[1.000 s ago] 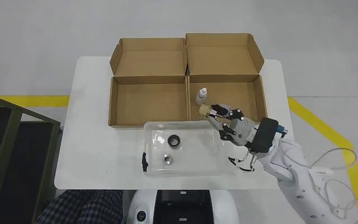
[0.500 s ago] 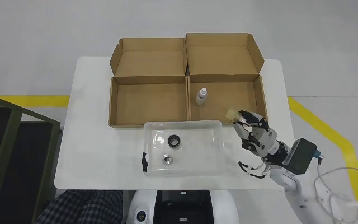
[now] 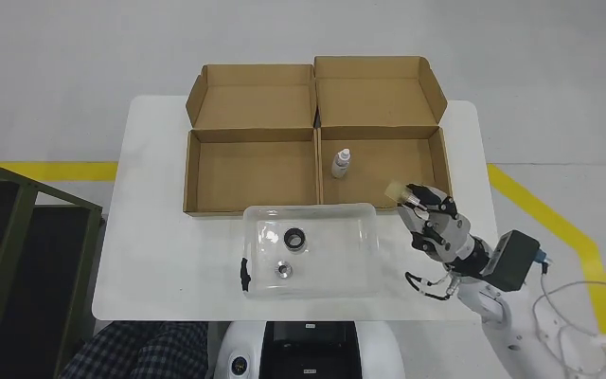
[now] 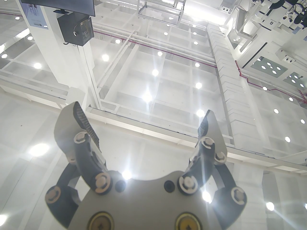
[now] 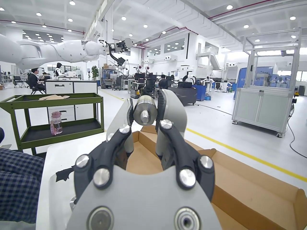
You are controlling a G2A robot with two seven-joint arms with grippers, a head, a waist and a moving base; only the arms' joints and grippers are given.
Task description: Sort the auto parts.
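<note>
The right pincer (image 5: 146,107) squeezes a shiny metal roller (image 5: 144,115) so it cannot drop, up just right of the clear tray (image 3: 312,209) and near the right box (image 3: 441,166), where it probably goes, while the left pincer (image 4: 142,111) is wide apart and empty, pointing up out of the way.

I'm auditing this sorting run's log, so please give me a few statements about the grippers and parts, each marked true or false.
The right gripper holds a metal cylinder. True.
The left gripper is shut. False: it is open and empty.
A black ring lies in the clear tray. True.
The white bottle lies in the clear tray. False: it is in the right cardboard box.
</note>
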